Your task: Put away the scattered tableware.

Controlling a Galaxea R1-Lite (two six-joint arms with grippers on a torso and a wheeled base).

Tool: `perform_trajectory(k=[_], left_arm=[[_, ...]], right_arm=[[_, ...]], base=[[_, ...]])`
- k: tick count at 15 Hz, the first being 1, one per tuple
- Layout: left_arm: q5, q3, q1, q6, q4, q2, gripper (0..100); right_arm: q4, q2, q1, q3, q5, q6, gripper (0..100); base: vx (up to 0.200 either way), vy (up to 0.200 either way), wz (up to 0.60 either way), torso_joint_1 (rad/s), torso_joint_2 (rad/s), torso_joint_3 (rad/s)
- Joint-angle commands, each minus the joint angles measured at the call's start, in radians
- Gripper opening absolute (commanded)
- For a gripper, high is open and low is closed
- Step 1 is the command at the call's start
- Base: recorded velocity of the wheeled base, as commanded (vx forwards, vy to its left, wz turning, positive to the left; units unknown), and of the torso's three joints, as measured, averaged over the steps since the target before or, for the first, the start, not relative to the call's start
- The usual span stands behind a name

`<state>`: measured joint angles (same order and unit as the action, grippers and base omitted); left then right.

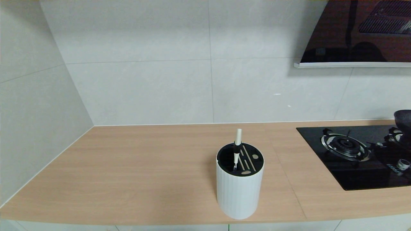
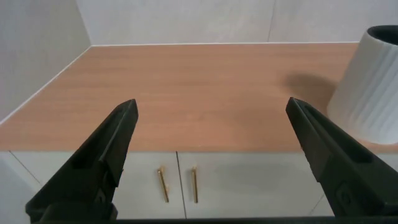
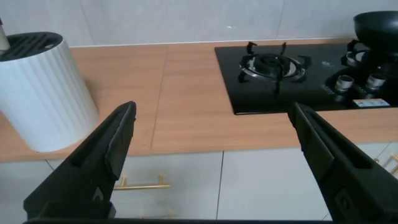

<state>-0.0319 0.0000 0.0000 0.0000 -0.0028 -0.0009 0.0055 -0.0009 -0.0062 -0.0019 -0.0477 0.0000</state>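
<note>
We see a white ribbed utensil holder standing upright near the front edge of the wooden surface. Its black top insert has slots and an open compartment. One white-handled utensil stands in that open compartment, handle up and leaning slightly; we cannot tell what kind of utensil it is.

The left gripper sits off the front edge of the surface, above white cabinet doors with gold handles. Its fingers are spread wide and hold nothing, and the holder is off to its side. The right gripper is also in front of the surface edge, fingers released wide with nothing between them, between the holder and the hob.

A black gas hob is set into the surface well to the right of the holder. A dark pot sits on its far burner. A dark range hood hangs on the tiled wall above.
</note>
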Motion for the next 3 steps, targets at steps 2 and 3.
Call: perform_trajectory(k=[2, 3], left_arm=[[0.000, 0.000, 0.000, -0.002, -0.002, 0.001, 100], [0.000, 0.000, 0.000, -0.002, -0.002, 0.002, 100]], right_arm=[[0.004, 0.001, 0.000, 0.000, 0.000, 0.000, 100], [0.002, 0.001, 0.000, 0.000, 0.000, 0.000, 100]], base=[[0.000, 0.000, 0.00, 0.000, 0.00, 0.000], [0.000, 0.000, 0.00, 0.000, 0.00, 0.000]])
